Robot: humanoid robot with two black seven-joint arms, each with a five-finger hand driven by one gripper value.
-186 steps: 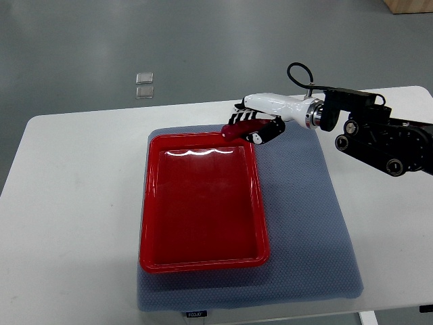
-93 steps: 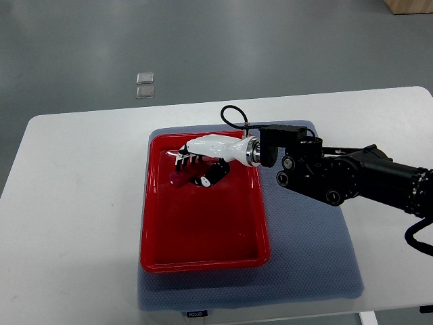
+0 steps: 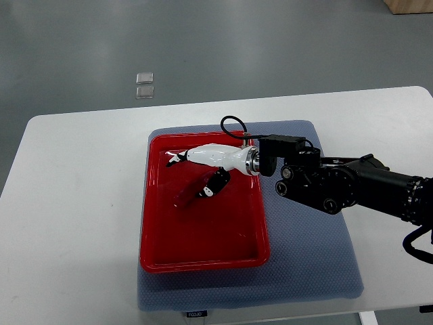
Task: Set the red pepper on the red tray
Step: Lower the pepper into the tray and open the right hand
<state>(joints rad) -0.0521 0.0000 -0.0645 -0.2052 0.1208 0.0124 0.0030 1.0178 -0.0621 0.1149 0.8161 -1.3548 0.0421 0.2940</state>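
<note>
The red pepper (image 3: 188,197) lies on the floor of the red tray (image 3: 154,223), in its upper middle part, tilted along a diagonal. My right hand (image 3: 193,173) hovers just above it, reaching in from the right over the tray's right rim. Its white palm faces down, the fingers (image 3: 174,160) stretch out to the left, and the black thumb tip rests at the pepper's right end. The hand is open and nothing is clasped in it. The left arm does not show.
The tray sits on a blue-grey mat (image 3: 311,244) on a white table (image 3: 74,203). My dark right forearm (image 3: 345,186) crosses the mat's right half. Two small clear squares (image 3: 144,84) lie on the floor beyond the table.
My right hand carried the pepper from the tray's far right corner to over the tray, then spread its fingers. The pepper now lies on the tray floor, lower than before.
</note>
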